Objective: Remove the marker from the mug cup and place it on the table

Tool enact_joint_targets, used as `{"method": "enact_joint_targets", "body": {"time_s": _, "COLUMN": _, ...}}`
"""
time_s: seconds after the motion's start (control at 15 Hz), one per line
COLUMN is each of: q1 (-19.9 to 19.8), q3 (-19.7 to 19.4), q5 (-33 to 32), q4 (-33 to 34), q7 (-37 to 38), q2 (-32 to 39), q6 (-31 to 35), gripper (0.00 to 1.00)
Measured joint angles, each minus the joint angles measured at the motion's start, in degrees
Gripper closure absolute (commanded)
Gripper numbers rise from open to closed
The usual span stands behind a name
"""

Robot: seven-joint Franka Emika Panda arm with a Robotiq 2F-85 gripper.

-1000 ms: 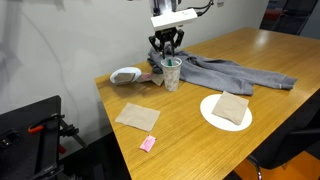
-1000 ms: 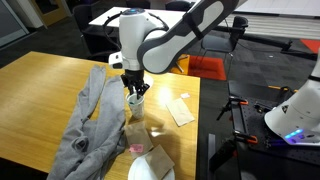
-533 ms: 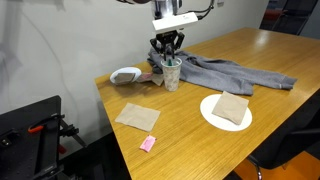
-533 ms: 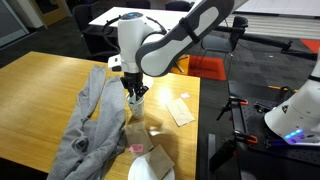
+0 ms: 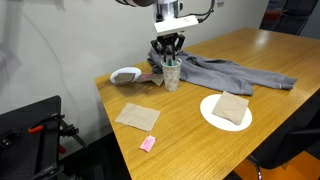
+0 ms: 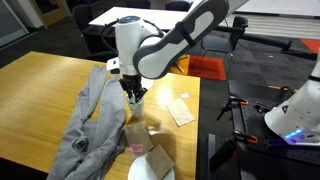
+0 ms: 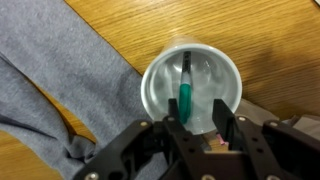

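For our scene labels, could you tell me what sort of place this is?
Probably an office or lab: a large wood-grain table, dark office chairs behind it, and tripod-mounted equipment nearby.

Cloth: a grey cloth [image 5: 235, 72] lay crumpled and spread out.
Bowl: a white bowl [image 5: 126, 75] sat near the cloth's end.
Plate: a white plate [image 5: 206, 112] held a folded brown napkin [image 5: 231, 106].
Napkin: a second brown napkin [image 5: 136, 116] lay flat, apart from the plate.
Packet: a pink packet [image 5: 148, 143] lay near it.

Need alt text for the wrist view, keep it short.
Top-down look into a whitish cup holding a green marker, with the open hand poised over it. A grey cloth lies beside the cup on the wooden table.
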Motion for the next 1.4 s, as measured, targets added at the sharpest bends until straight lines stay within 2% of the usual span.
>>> {"method": "enact_joint_targets", "body": {"time_s": 0.47, "q1": 0.41, "q3": 0.09, "q5": -0.02, "q4": 1.9, "q7": 0.0, "q2": 1.72, "q6": -0.76, "gripper": 0.67}}
{"method": "enact_joint_targets", "body": {"time_s": 0.93, "q1": 0.42, "q3": 0.26, "q5": -0.02, "q4": 3.94, "q7": 0.0, "q2": 3.2, "q6": -2.94, "gripper": 0.68}}
{"method": "enact_joint_targets", "body": {"time_s": 1.2, "q1": 0.42, "q3": 0.27, "q5": -0.02, "q4": 5.07, "q7": 0.0, "q2": 3.91, "q6": -4.09, "gripper": 0.8}}
{"method": "enact_joint_targets", "body": {"time_s": 1.27, "q1": 0.42, "q3": 0.27, "q5": -0.02, "q4": 5.3, "q7": 0.0, "q2": 4.06, "q6": -4.32, "gripper": 0.84}}
{"method": "enact_joint_targets", "body": {"time_s": 1.33, "q1": 0.42, "q3": 0.27, "q5": -0.02, "q4": 5.45, "q7": 0.0, "q2": 4.18, "q6": -4.42, "gripper": 0.94}}
{"method": "enact_joint_targets", "body": {"time_s": 1.4, "q1": 0.42, "q3": 0.27, "q5": -0.02, "q4": 5.58, "q7": 0.0, "q2": 4.3, "q6": -4.48, "gripper": 0.97}}
